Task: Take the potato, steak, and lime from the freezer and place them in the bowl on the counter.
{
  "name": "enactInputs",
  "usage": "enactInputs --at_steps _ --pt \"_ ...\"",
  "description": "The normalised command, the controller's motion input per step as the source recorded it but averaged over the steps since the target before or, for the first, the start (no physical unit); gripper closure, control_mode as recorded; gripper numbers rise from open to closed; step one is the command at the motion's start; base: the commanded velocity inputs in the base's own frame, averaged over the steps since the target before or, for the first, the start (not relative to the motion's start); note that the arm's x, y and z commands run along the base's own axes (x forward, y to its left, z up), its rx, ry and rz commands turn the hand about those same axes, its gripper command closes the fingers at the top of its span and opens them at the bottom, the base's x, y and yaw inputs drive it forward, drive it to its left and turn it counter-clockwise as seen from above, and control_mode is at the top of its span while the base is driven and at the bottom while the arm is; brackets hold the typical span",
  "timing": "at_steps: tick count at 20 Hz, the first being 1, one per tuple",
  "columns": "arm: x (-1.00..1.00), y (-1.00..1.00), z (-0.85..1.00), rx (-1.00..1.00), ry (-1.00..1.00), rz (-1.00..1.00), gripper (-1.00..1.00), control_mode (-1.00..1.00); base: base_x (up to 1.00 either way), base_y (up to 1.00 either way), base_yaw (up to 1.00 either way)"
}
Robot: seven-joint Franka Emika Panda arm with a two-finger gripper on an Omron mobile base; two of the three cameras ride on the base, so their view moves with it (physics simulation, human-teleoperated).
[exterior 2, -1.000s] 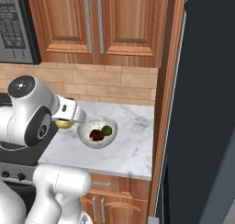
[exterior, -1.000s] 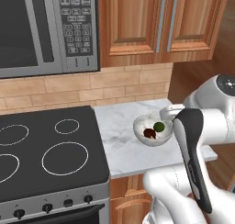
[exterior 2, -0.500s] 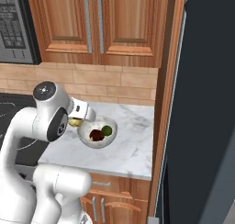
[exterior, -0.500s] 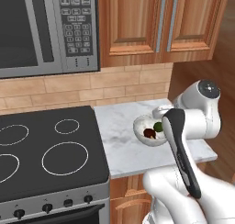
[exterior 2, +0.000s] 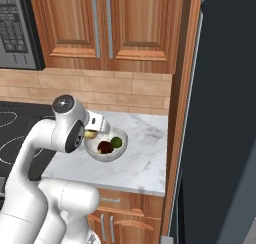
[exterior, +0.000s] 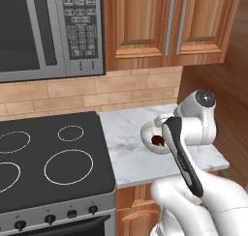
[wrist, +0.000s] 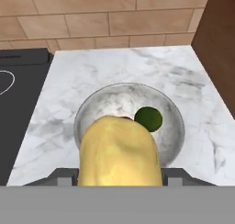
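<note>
My gripper [exterior 2: 93, 132] is shut on the potato [wrist: 120, 152], a yellow-tan lump that sits between both fingertips in the hand view. In the right base view the potato [exterior 2: 90, 135] hangs over the left rim of the bowl [exterior 2: 120, 153]. The silvery bowl [wrist: 92, 109] stands on the marble counter [wrist: 183, 71] and holds the dark green lime [wrist: 148, 119] and the brown-red steak [exterior 2: 104, 148]. In the left base view my own arm covers most of the bowl [exterior: 147, 132]; the steak [exterior: 157, 140] shows inside it. The dark freezer [exterior 2: 225, 113] stands at the right.
A black stovetop [exterior: 48, 157] borders the counter [exterior: 126, 153] on the left, with a microwave [exterior: 43, 32] above it. Wooden wall cabinets [exterior 2: 125, 23] hang over the counter, and a brick backsplash [wrist: 114, 21] runs behind the bowl.
The arm has swung right with the potato, from over the counter's left part to the bowl's left rim. The bowl, steak and lime have stayed put.
</note>
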Motion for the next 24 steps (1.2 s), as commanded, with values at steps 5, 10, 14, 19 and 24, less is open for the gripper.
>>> enactInputs --at_steps 5,10,14,19,24 --pt "0.37 0.00 -0.32 0.00 0.00 0.01 1.00 -1.00 0.00 0.00 0.00" --pt "0.37 0.00 -0.27 0.00 0.00 0.00 1.00 -1.00 0.00 0.00 0.00" --pt "0.27 0.00 -0.23 0.00 0.00 0.00 1.00 -1.00 0.00 0.00 0.00" --pt "0.21 0.00 -0.16 0.00 0.00 0.00 1.00 -1.00 0.00 0.00 0.00" --pt "0.26 0.00 -0.17 0.00 0.00 0.00 1.00 -1.00 0.00 0.00 0.00"
